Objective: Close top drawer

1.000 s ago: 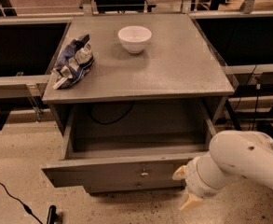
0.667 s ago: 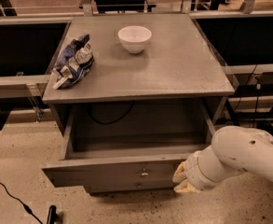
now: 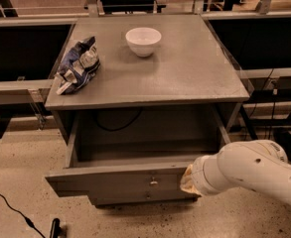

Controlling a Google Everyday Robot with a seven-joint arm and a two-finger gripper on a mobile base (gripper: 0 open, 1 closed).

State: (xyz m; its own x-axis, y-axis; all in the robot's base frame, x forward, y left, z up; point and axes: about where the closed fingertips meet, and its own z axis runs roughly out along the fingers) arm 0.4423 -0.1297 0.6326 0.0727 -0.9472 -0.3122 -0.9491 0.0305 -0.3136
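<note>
- The top drawer (image 3: 115, 182) stands pulled well out of the grey cabinet (image 3: 184, 73). Its tall flat front panel faces me, with the small round knob (image 3: 154, 182) at its middle.
- The gripper (image 3: 187, 179) sits at the right end of that front panel, level with the knob and to its right. It looks to be touching the panel, though contact is hard to judge from this angle.
- I see only its tan end at the white wrist, so I cannot tell whether it is apart or together.
- The white arm (image 3: 254, 170) reaches in from the lower right, low over the floor.
- Just beneath the drawer, a slimmer front (image 3: 135, 197) shows its own knob.
- A dark cable (image 3: 116, 127) loops across the back of the opening.
- On the cabinet top, a white bowl (image 3: 143, 39) stands near the back. A crumpled blue snack bag (image 3: 78, 66) lies by the left edge, well apart from it.
</note>
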